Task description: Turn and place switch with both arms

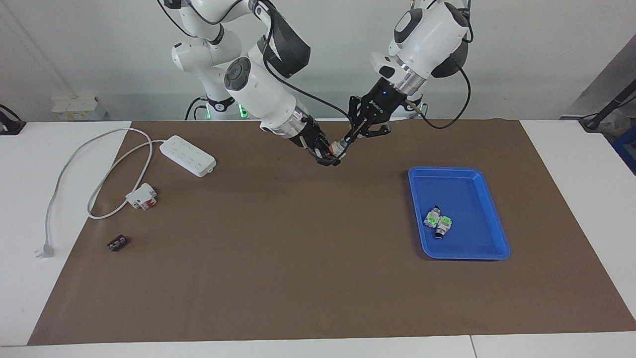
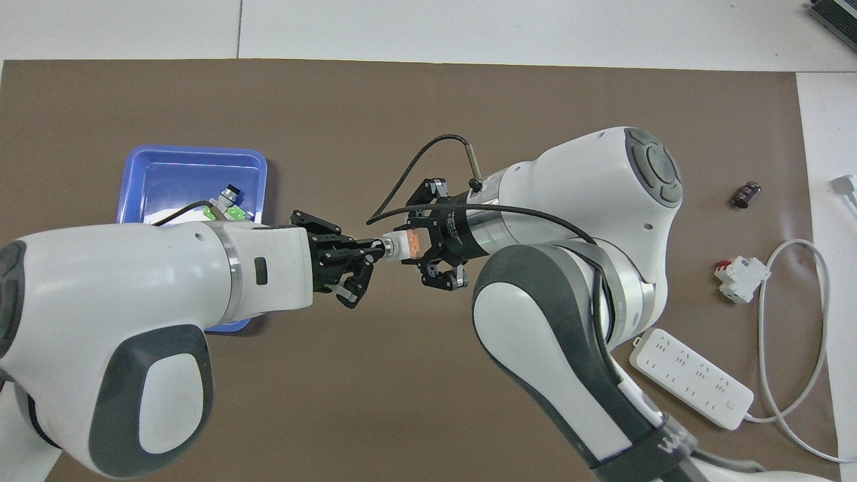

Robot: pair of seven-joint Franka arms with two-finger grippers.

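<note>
Right gripper (image 1: 327, 154) (image 2: 420, 249): raised over the mat's middle, toward the robots' edge; fingers closed on the orange-block end of the switch (image 1: 336, 148) (image 2: 402, 246), which hangs in the air between the two grippers, clear of the mat. Left gripper (image 1: 352, 137) (image 2: 365, 254): meets it tip to tip over the same spot, fingers closed on the switch's black knob end; both arms slope down to this point. Mat (image 1: 298, 258) (image 2: 375, 120): brown sheet covering most of the white table (image 1: 30, 278) (image 2: 469, 27). Tray (image 1: 489, 238) (image 2: 154, 167): blue, rectangular, on the mat toward the left arm's end, farther from the robots than the grippers. Power strip (image 1: 188, 155) (image 2: 690, 377): white, on the mat toward the right arm's end, near the robots; its cable (image 1: 74, 154) (image 2: 763, 314) loops off the mat to a plug (image 1: 44, 250). White-and-red block (image 1: 141, 196) (image 2: 739, 278): on the mat just outside the cable's loop, farther from the robots than the strip. Two green switches (image 1: 437, 222) (image 2: 226, 206): lying touching in the tray, partly hidden by the left arm in the overhead view. Small dark part (image 1: 118, 243) (image 2: 746, 194): alone on the mat, farther from the robots than the block.
</note>
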